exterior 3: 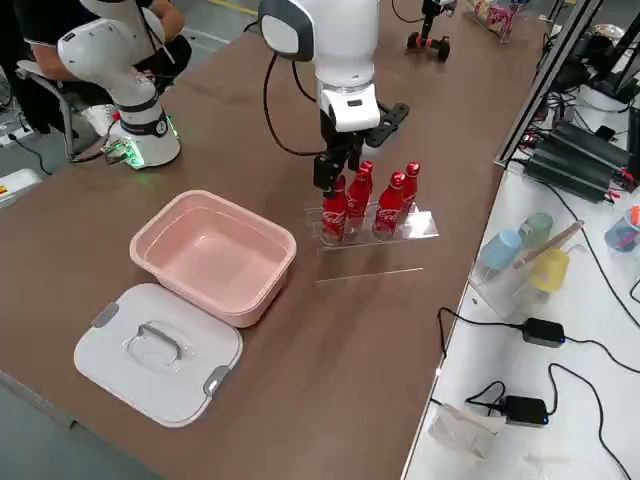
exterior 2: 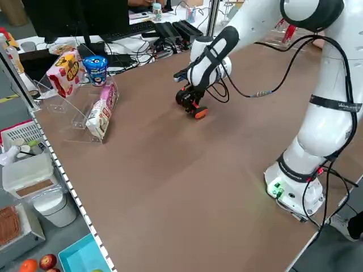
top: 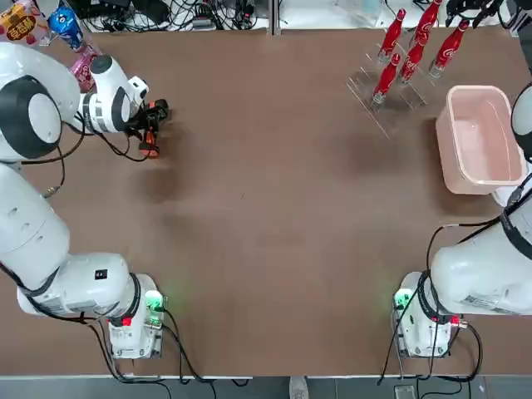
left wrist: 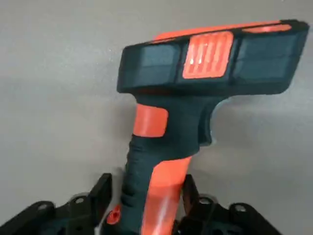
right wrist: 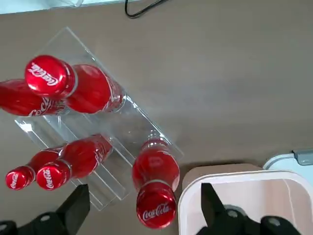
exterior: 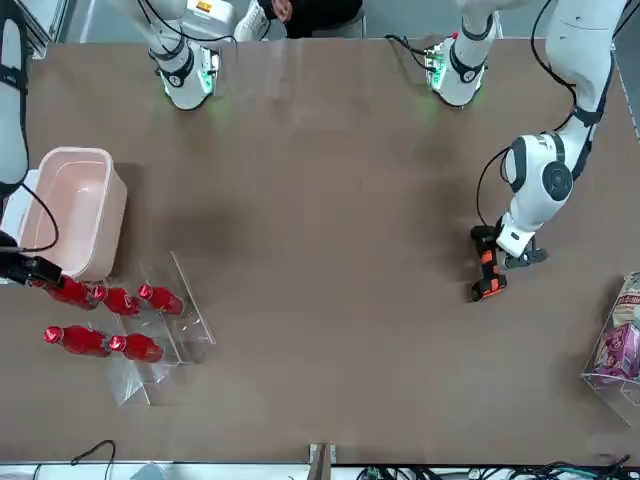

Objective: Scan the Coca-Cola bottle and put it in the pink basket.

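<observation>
Left claw straddling the scanner, right claw hovering by the bottles!

Over on the robot's left, the left claw (left wrist: 145, 198) is standing partly open, its fingers flanking the handle of the black-and-orange scanner (left wrist: 166, 122). A gap is showing along one side of the handle; whether the other finger is touching, I can't quite tell from this angle. The scanner is sitting low by the desk (top: 274, 233), its head reaching out beyond the fingers.

And across to the right, the right claw (right wrist: 146, 210) is hanging wide open above the clear rack (exterior 3: 418, 224), and it is holding nothing! All five Coca-Cola bottles (top: 391, 36) are leaning in that rack, red caps up, so the one for this job is waiting among them. One bottle is showing between the open fingers in the wrist view.

Just beside the rack, the pink basket (exterior 3: 215, 255) is resting upright on the desk, its mouth open, with a white lid (exterior 3: 158, 350) lying next to it. Packaged snacks (exterior 2: 99, 118) are filling another clear rack near the desk's left edge.
</observation>
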